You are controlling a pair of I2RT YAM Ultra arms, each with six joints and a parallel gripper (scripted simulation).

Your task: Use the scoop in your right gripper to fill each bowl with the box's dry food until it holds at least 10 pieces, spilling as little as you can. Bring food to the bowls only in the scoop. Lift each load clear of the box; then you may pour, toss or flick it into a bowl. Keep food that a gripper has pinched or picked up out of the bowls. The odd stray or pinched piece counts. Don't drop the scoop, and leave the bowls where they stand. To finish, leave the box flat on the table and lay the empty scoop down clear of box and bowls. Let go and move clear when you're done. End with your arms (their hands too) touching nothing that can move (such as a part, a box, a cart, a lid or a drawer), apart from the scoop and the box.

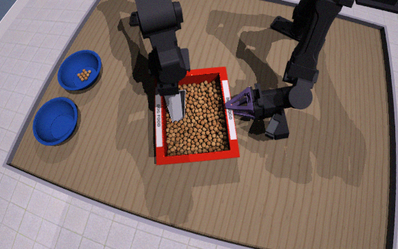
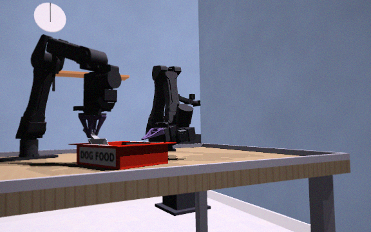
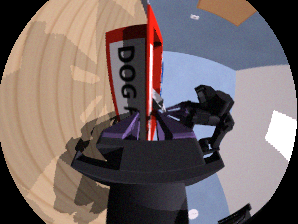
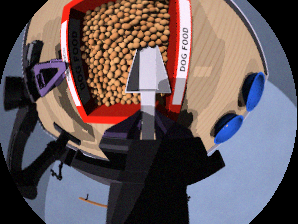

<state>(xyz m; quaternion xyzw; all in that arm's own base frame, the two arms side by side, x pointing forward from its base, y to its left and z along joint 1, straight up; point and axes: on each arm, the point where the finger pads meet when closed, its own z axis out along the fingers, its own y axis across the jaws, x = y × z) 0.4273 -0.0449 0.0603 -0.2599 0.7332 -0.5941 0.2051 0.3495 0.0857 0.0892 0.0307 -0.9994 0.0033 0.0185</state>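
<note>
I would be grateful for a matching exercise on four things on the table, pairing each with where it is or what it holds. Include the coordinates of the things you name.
Column one:
1. Scoop (image 1: 175,107) (image 2: 98,141) (image 4: 149,70)
2. Bowl nearer the arms' bases (image 1: 65,77)
3. Bowl farther from the arms' bases (image 1: 47,133)
4. Left gripper (image 1: 228,105) (image 2: 143,138) (image 3: 146,116)

Column two:
A. Has no food in it
B. At the box's (image 1: 197,158) (image 2: 143,156) (image 3: 151,60) (image 4: 95,119) labelled side
C. In the right gripper (image 1: 171,93) (image 2: 92,136) (image 4: 147,112)
D. Holds a small cluster of food pieces

Pairs: 1-C; 2-D; 3-A; 4-B
</note>
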